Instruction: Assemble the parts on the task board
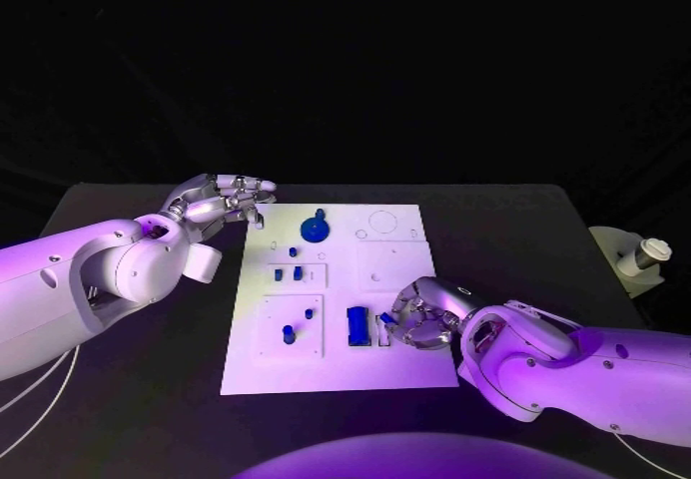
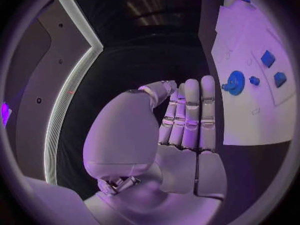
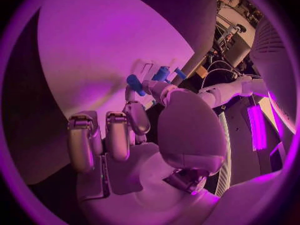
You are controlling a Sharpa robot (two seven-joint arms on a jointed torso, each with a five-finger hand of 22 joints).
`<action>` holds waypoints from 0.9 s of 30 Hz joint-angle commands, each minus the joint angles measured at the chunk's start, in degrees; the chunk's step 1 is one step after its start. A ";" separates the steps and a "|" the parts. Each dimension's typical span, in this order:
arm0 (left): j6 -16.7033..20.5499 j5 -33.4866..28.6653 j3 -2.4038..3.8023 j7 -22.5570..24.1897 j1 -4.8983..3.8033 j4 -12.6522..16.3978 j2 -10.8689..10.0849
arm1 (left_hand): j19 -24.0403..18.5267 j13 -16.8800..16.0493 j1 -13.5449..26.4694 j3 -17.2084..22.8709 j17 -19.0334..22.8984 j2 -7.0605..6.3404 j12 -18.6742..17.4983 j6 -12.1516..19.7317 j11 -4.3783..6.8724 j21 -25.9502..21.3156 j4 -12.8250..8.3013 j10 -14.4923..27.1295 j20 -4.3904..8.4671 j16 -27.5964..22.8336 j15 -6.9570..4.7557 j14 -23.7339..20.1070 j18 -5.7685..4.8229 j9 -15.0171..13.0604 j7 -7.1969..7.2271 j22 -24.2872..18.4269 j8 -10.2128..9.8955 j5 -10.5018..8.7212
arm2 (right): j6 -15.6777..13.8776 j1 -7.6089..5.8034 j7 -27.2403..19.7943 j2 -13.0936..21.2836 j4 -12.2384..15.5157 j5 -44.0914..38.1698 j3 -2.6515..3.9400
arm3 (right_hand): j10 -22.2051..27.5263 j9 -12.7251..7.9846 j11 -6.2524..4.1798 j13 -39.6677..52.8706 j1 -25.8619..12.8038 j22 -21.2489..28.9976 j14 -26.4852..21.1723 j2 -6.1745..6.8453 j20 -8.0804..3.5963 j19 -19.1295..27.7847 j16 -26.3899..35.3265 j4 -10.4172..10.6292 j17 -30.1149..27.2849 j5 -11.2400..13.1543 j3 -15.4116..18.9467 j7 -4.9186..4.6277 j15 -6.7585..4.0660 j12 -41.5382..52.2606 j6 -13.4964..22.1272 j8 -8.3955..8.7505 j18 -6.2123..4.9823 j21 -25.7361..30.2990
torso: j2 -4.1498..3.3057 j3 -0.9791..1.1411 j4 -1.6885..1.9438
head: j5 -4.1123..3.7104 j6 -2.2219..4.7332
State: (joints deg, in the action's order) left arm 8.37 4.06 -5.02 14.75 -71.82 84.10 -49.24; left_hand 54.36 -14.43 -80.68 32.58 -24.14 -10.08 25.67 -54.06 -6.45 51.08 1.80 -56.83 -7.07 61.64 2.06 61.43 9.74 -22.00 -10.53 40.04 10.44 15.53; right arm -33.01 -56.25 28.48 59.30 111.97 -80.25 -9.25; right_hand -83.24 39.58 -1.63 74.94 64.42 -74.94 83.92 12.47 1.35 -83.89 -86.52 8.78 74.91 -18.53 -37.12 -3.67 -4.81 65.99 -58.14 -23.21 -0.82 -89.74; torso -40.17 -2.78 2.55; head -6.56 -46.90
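Pinching blue part (image 1: 386,319), axis unclear.

A matt black tabletop (image 1: 144,205) carries a smooth, flat white board (image 1: 332,369) with blue parts (image 1: 355,325) that look like plastic. Both arms wear glossy white shells (image 1: 576,369); each hand (image 1: 228,203), left and right (image 1: 417,317), shows a silvery, metallic-looking sheen.

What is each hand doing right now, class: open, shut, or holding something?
Left hand: open, fingers straight, holding nothing, beside the task board.
Right hand: fingers pinch a small blue part over the board.
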 commanded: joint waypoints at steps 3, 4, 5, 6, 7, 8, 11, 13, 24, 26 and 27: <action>-1.18 -0.07 0.04 0.12 -0.01 0.20 0.11 | -0.05 0.09 -0.30 0.34 0.10 0.08 0.19 0.20 0.06 0.36 0.15 0.38 -0.15 -0.01 -0.08 -0.30 0.81 0.07 0.01 0.05 -0.33 0.21 | 2.73 0.23 -0.86 -0.67 -0.47 3.75 -0.01 | -0.57 0.12 0.02 2.43 -1.69 -15.06 4.68 -0.36 -0.16 -6.11 -0.49 1.17 7.75 -0.28 2.10 1.04 -0.29 0.78 -1.62 0.07 0.82 -0.26 | 0.02 -0.02 -0.05 | 0.24 -0.21; -1.19 -0.07 0.04 0.11 -0.01 0.21 0.10 | -0.05 0.09 -0.30 0.34 0.10 0.08 0.19 0.20 0.06 0.36 0.15 0.38 -0.15 -0.01 -0.08 -0.30 0.81 0.07 0.01 0.05 -0.33 0.21 | 2.87 0.24 -0.87 -0.78 -0.53 3.87 -0.01 | -0.58 0.08 0.02 2.46 -1.82 -15.06 4.68 -0.39 -0.17 -6.11 -0.49 1.27 7.76 -0.27 2.28 1.04 -0.30 0.81 -1.66 0.10 0.82 -0.26 | 0.02 0.00 -0.05 | 0.22 -0.23; -1.20 -0.07 0.04 0.11 -0.01 0.21 0.10 | -0.05 0.09 -0.30 0.34 0.10 0.08 0.19 0.20 0.06 0.36 0.15 0.38 -0.15 -0.01 -0.08 -0.30 0.81 0.07 0.01 0.05 -0.33 0.21 | 2.93 0.25 -0.88 -0.84 -0.56 3.92 -0.01 | -0.59 0.05 0.01 2.47 -1.96 -15.06 4.68 -0.43 -0.17 -6.11 -0.50 1.37 7.78 -0.25 2.45 1.05 -0.30 0.83 -1.71 0.12 0.82 -0.26 | 0.02 0.00 -0.05 | 0.22 -0.23; -1.22 -0.07 0.04 0.11 -0.01 0.22 0.08 | -0.05 0.09 -0.30 0.34 0.10 0.08 0.19 0.20 0.06 0.36 0.15 0.38 -0.15 -0.01 -0.08 -0.30 0.81 0.07 0.01 0.05 -0.33 0.21 | 3.01 0.27 -0.88 -0.94 -0.60 4.00 -0.01 | -0.60 0.01 0.01 2.50 -2.08 -15.06 4.69 -0.46 -0.18 -6.11 -0.50 1.47 7.79 -0.23 2.62 1.06 -0.31 0.86 -1.75 0.14 0.82 -0.26 | 0.04 -0.01 -0.05 | 0.24 -0.27; -1.23 -0.07 0.04 0.10 -0.01 0.22 0.08 | -0.05 0.09 -0.30 0.34 0.10 0.08 0.19 0.20 0.06 0.36 0.15 0.38 -0.15 -0.01 -0.08 -0.30 0.81 0.07 0.01 0.05 -0.33 0.21 | 3.04 0.27 -0.89 -1.01 -0.62 4.05 -0.01 | -0.64 -0.02 0.00 2.57 -2.27 -15.06 4.69 -0.50 -0.19 -6.11 -0.52 1.62 7.83 -0.12 2.86 1.07 -0.31 0.98 -1.82 0.16 0.82 -0.26 | 0.04 0.01 -0.05 | 0.29 -0.28; -1.25 -0.07 0.04 0.09 -0.01 0.23 0.07 | -0.05 0.09 -0.30 0.34 0.10 0.08 0.19 0.20 0.06 0.36 0.15 0.38 -0.15 -0.01 -0.08 -0.30 0.81 0.07 0.01 0.05 -0.33 0.21 | 3.07 0.28 -0.89 -1.07 -0.63 4.08 -0.01 | -0.66 -0.06 -0.01 2.61 -2.41 -15.06 4.70 -0.54 -0.20 -6.11 -0.54 1.74 7.87 -0.02 3.07 1.08 -0.32 1.04 -1.89 0.18 0.82 -0.26 | 0.03 0.01 -0.04 | 0.30 -0.28; -1.32 -0.07 0.04 0.06 -0.01 0.25 0.04 | -0.05 0.09 -0.30 0.34 0.10 0.08 0.19 0.20 0.06 0.36 0.15 0.38 -0.15 -0.01 -0.08 -0.30 0.81 0.07 0.01 0.05 -0.33 0.21 | 3.10 0.29 -0.87 -1.23 -0.64 4.17 -0.01 | -0.68 -0.11 -0.02 2.65 -2.58 -15.06 4.71 -0.60 -0.20 -6.11 -0.56 1.90 7.92 0.05 3.30 1.09 -0.32 1.09 -1.95 0.21 0.82 -0.26 | 0.02 0.00 -0.04 | 0.34 -0.32; -1.37 -0.07 0.04 0.04 -0.01 0.26 0.02 | -0.05 0.09 -0.30 0.34 0.10 0.08 0.19 0.20 0.06 0.36 0.15 0.38 -0.15 -0.01 -0.08 -0.30 0.81 0.07 0.01 0.05 -0.33 0.21 | 3.03 0.30 -0.86 -1.30 -0.64 4.19 -0.01 | -0.73 -0.22 -0.01 2.76 -3.13 -15.06 4.73 -0.69 -0.21 -6.11 -0.61 2.41 8.04 0.24 3.87 1.08 -0.32 1.23 -2.09 0.28 0.82 -0.26 | 0.02 -0.01 -0.05 | 0.36 -0.34; -1.45 -0.06 0.03 -0.04 -0.01 0.30 -0.06 | -0.08 0.11 -0.21 0.39 0.12 0.07 0.23 0.23 0.03 0.43 0.18 0.44 -0.17 0.02 -0.06 -0.26 0.79 0.09 -0.01 0.10 -0.35 0.20 | 2.60 0.31 -0.65 -1.35 -0.74 3.11 -0.01 | -0.68 -0.92 0.10 2.86 -6.52 -15.06 4.71 0.09 -0.20 -6.11 -0.58 6.30 7.99 -1.50 9.95 0.97 -0.25 1.03 -2.68 0.83 0.82 -0.26 | 0.05 0.01 -0.06 | 0.37 -0.31; -1.46 -0.06 0.03 -0.05 -0.01 0.30 -0.06 | -0.09 0.12 -0.14 0.41 0.14 0.08 0.26 0.24 0.02 0.46 0.22 0.47 -0.18 0.03 -0.05 -0.25 0.79 0.09 -0.03 0.13 -0.36 0.20 | 2.45 0.31 -0.62 -1.37 -0.79 2.84 -0.01 | -0.67 -1.03 0.12 2.87 -7.03 -15.06 4.69 0.17 -0.18 -6.11 -0.55 7.11 7.93 -1.38 11.00 0.96 -0.23 1.01 -2.70 0.94 0.82 -0.26 | 0.05 0.02 -0.07 | 0.32 -0.30; -1.46 -0.06 0.03 -0.05 -0.01 0.30 -0.06 | -0.09 0.12 -0.14 0.41 0.14 0.08 0.26 0.24 0.02 0.46 0.22 0.47 -0.18 0.03 -0.05 -0.25 0.79 0.09 -0.03 0.13 -0.36 0.20 | 2.38 0.31 -0.62 -1.37 -0.81 2.74 -0.01 | -0.63 -1.08 0.12 2.82 -7.22 -15.06 4.69 0.18 -0.17 -6.11 -0.54 7.47 7.91 -0.84 11.56 0.97 -0.22 0.89 -2.72 0.99 0.82 -0.26 | 0.05 0.00 -0.08 | 0.29 -0.30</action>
State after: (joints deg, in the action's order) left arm 7.93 4.06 -5.03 14.53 -71.82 84.22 -49.36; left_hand 54.37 -14.37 -80.68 32.74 -24.09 -10.08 25.67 -54.07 -6.45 51.31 1.97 -56.83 -7.07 61.64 2.06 61.42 9.74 -21.96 -10.52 40.10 10.44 15.53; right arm -31.20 -56.02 28.17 58.07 111.08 -76.57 -9.26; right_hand -83.64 38.49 -1.63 74.93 57.68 -74.92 83.93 12.74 1.35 -83.89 -86.80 16.06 74.90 -19.69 -25.95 -2.32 -4.81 67.25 -60.75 -22.47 -0.82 -89.74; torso -40.14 -2.77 2.49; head -6.19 -47.24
